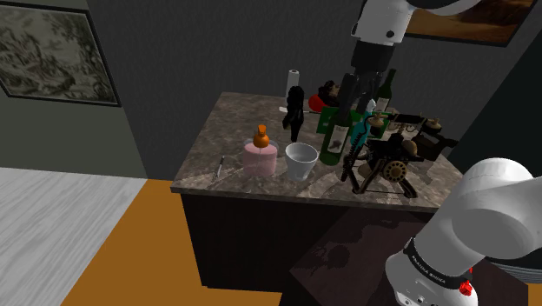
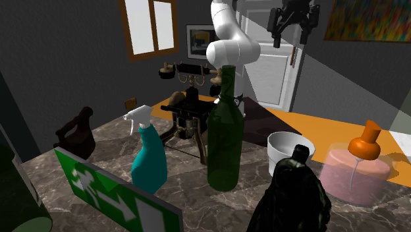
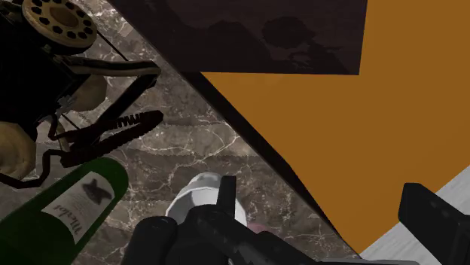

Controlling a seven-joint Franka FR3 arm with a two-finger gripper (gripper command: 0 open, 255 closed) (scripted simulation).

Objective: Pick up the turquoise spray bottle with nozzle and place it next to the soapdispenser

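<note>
Turquoise spray bottle (image 2: 149,161), white nozzle, stands upright on the marble bench (image 2: 217,214), well below the end effector (image 2: 290,39) and not held. Green wine bottle (image 2: 224,132) just beside it. White cup (image 2: 288,150), then pink soap dispenser (image 2: 352,173) with orange pump, stand further along. End effector hangs high over the bench, fingers wide apart, nothing between them.

One spray bottle (image 2: 150,161), one dispenser (image 2: 356,170), one cup (image 2: 284,147)
</note>
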